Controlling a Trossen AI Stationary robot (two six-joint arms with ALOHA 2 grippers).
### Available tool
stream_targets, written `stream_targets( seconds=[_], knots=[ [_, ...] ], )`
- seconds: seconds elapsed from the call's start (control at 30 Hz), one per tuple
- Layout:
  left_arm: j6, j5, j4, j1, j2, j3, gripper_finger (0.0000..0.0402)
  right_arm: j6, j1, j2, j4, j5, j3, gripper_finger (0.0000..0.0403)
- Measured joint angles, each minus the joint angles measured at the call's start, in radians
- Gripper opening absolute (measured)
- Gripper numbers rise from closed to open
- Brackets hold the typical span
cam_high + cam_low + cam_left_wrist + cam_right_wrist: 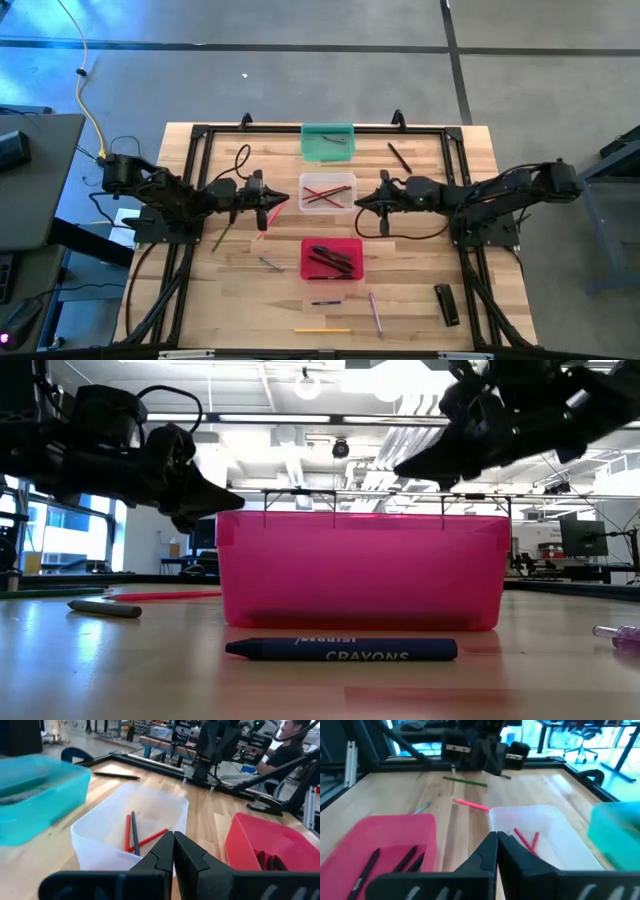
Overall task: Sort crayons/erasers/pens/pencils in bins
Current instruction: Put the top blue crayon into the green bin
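Three bins stand in a row down the table's middle: teal (327,142) farthest, clear (327,192) in the centre, red (331,258) nearest. Red pencils (131,832) and a dark stick lie in the clear bin. Dark pens (405,859) lie in the red bin. My left gripper (274,206) is shut and empty, just left of the clear bin. My right gripper (362,203) is shut and empty, just right of it. Both hover above the table, pointing at each other across the clear bin. A dark pen (400,157) lies on the wood at the far right.
Loose on the table are a green pencil (222,235), a pink pencil (471,804), a grey crayon (270,263), a blue crayon (340,650), a yellow pencil (322,329), a pink pen (376,313) and a black block (447,304). A black frame (200,135) borders the tabletop.
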Motion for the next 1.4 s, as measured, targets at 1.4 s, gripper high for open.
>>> stream_targets(
  seconds=[1.4],
  knots=[
    [0.023,-0.118,-2.205,0.176,-0.325,0.652,0.0000,-0.046,0.054,-0.003,0.211,0.028,-0.146,0.0000]
  ],
)
